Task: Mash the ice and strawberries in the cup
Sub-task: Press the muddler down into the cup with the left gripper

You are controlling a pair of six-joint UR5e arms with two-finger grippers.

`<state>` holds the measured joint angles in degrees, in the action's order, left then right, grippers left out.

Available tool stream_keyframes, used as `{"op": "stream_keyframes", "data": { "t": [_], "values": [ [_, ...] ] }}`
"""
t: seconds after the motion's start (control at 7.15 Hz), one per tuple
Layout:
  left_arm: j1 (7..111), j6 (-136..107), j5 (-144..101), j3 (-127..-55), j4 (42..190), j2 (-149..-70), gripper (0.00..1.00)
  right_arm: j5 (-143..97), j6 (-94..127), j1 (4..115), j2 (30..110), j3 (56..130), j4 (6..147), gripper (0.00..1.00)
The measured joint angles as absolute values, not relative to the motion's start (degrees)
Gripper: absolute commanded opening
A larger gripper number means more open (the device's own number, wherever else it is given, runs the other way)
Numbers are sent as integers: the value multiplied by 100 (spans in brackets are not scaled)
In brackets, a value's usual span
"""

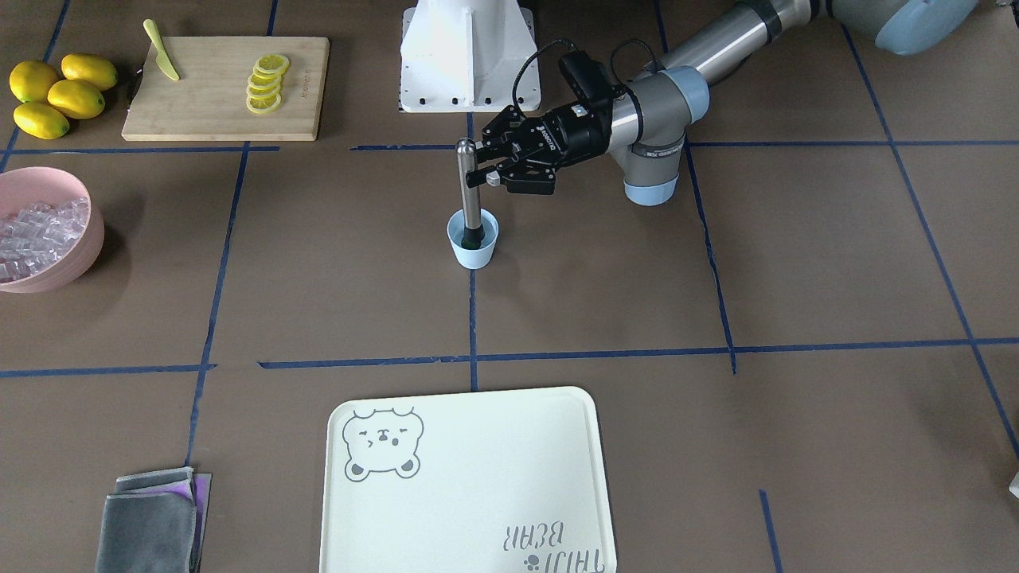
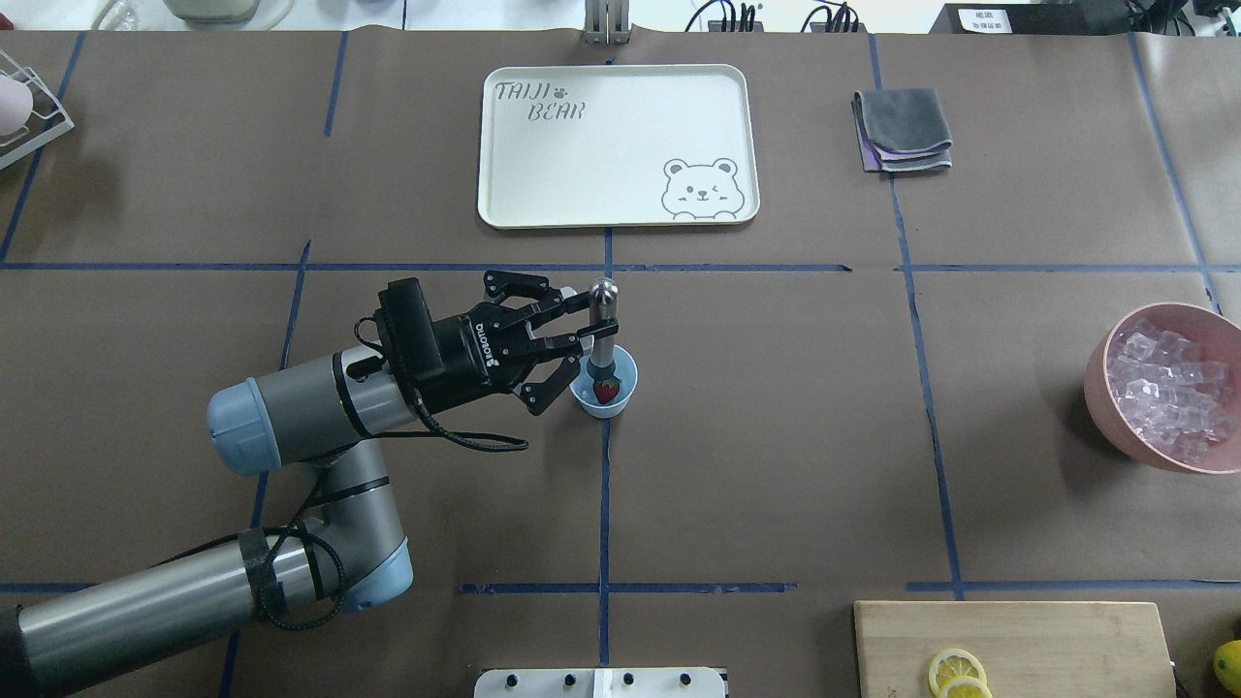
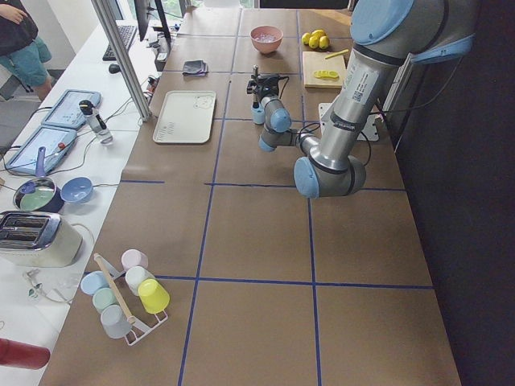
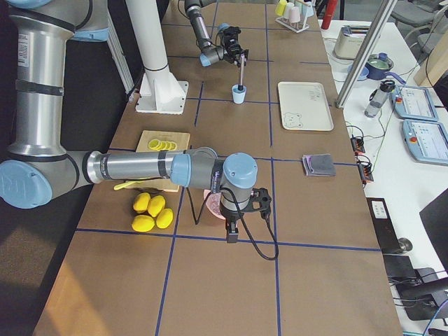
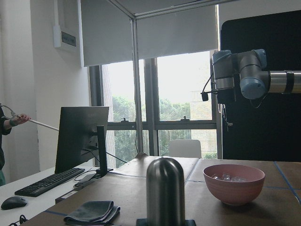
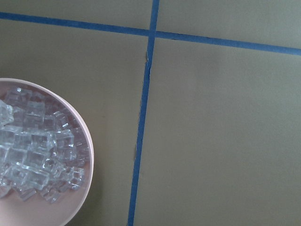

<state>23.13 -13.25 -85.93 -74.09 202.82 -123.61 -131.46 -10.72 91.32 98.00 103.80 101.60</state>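
We have the left gripper [image 2: 588,328] clenched on the muddler [image 1: 467,191], its fingers pinching the steel shaft just below the rounded top. The tool's long axis stands upright, and its dark foot is down inside the cup [image 1: 474,251], which sits on the centre tape line. The strawberry [image 2: 607,391] lies in the cup right under that foot, so we judge the press can come straight down on it. We cannot make out any ice in the cup itself. The ice [image 1: 38,235] we can see is heaped in the pink bowl [image 1: 82,265], well apart on the robot's right. The right gripper [image 4: 231,236] hangs over that bowl and is the nearer arm to it, with its jaws wide open. The mashing looks barely begun, the berry whole.
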Motion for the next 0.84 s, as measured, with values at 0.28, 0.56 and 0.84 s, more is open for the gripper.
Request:
{"op": "stream_keyframes", "data": {
  "t": [0.28, 0.56, 0.84],
  "values": [
    [2007, -1252, -8274, -7262, 20416, -12374, 0, -13142, -1072, 9132, 9805, 10380, 10160, 100],
    [1952, -1236, -8205, -7233, 20434, -12395, 0, -13142, -1076, 9132, 9808, 10380, 10160, 100],
    [2024, -1273, -8205, -7275, 20427, -12453, 0, -13147, -1073, 9132, 9809, 10382, 10160, 100]
  ]
}}
